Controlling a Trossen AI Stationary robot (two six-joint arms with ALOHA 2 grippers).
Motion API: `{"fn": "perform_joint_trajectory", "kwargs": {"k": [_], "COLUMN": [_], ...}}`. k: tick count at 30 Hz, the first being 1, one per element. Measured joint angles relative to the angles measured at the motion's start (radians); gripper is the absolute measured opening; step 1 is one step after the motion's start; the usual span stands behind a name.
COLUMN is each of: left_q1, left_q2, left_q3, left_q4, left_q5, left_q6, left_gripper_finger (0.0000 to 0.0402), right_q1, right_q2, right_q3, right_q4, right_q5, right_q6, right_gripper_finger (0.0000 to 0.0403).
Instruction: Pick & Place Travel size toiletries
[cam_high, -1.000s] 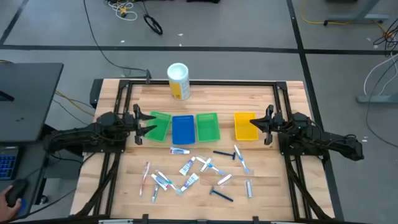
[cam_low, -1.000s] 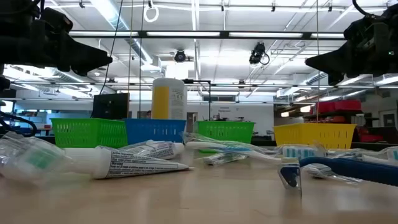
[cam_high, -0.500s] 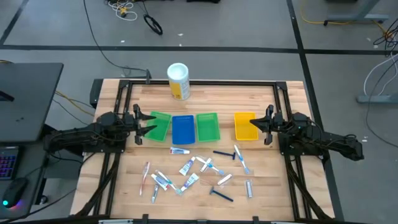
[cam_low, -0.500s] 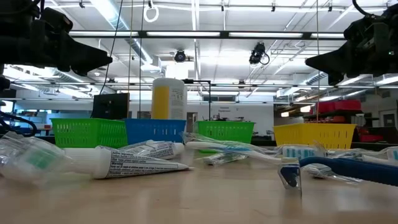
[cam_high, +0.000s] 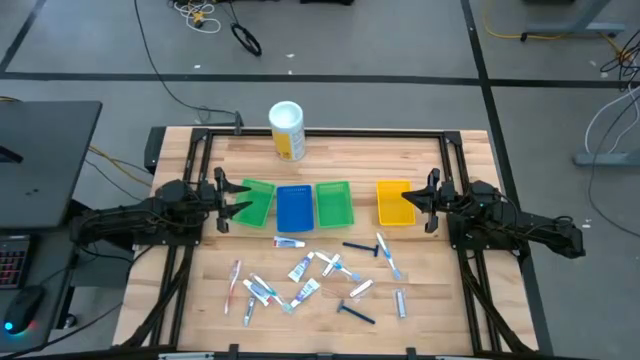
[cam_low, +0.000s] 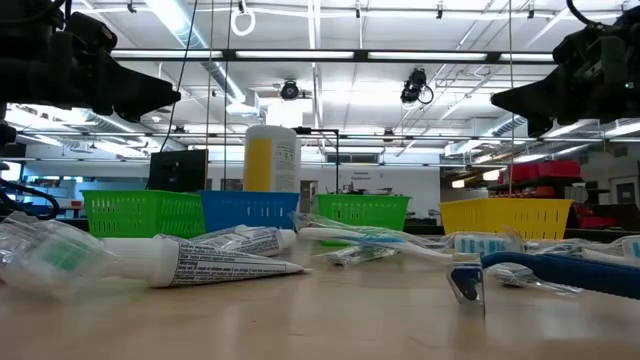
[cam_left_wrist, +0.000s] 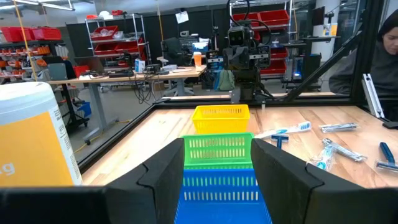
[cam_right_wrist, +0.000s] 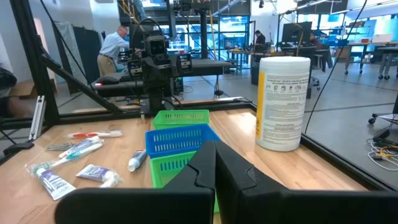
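Left end effector (cam_high: 238, 198) spread, right end effector (cam_high: 418, 201) pressed together; toiletries (cam_high: 305, 266) between them look light, slippery: pinch mid-body

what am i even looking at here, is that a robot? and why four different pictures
Yes, it is a robot: two dark arms at a wooden table, each ending in a two-finger pincer. All four pictures show the same moment. One camera looks straight down, one sits level with the tabletop, and one rides on each wrist, looking past that arm's own fingers.

The left pincer and right pincer hang at either end of a row of four trays: green, blue, green, yellow. The left one is open. Neither holds anything.

In front of the trays lie scattered toiletries: small tubes, toothbrushes, razors. A tall white-and-yellow canister stands behind the trays.
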Motion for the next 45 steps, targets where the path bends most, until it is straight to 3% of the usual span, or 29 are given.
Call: {"fn": "perform_joint_trajectory", "kwargs": {"k": [36,45], "left_q1": [0.0,0.0], "left_q2": [0.0,0.0], "left_q3": [0.0,0.0], "left_q4": [0.001,0.104], "left_q5": [0.0,-0.035], "left_q6": [-0.03,-0.069], "left_gripper_finger": [0.0194,0.0194], "right_q1": [0.0,0.0], "right_q2": [0.0,0.0], "right_q3": [0.0,0.0], "right_q4": [0.0,0.0], "right_q5": [0.0,0.0], "right_q6": [0.0,0.0], "right_gripper_finger": [0.0002,0.0002]}}
